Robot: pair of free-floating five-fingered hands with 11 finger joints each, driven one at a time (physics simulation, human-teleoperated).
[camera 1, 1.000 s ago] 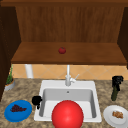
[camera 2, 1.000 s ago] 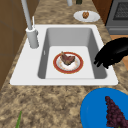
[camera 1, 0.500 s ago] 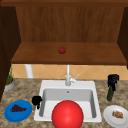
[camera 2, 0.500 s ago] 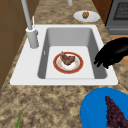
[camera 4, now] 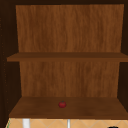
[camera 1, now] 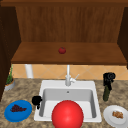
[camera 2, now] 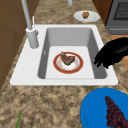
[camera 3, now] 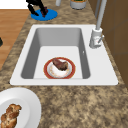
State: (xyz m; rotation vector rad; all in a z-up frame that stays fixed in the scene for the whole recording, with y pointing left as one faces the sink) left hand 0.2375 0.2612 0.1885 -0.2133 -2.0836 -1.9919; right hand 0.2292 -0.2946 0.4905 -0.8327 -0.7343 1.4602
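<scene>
Taking the sink [camera 1: 93, 86] as landmark: the left hand [camera 1: 37, 100] hangs at its left rim, fingers curled down & grasping nothing, right betw. the basin and the blue plate [camera 1: 11, 115] w/ dark grapes [camera 1: 17, 108], so either is within easy reach. Inside the basin, toward the front, sits a red-rimmed plate [camera 2: 78, 65] w/ a piece of meat [camera 2: 67, 58], flat on the floor. The right hand [camera 1: 108, 78] floats just right of the sink, gripping a dark green bottle [camera 1: 106, 93] by its top. Front-right: white plate [camera 1: 108, 115] w/ bread [camera 1: 117, 114]. Above the sink, a small red fruit [camera 1: 62, 50] on the shelf [camera 1: 37, 56].
</scene>
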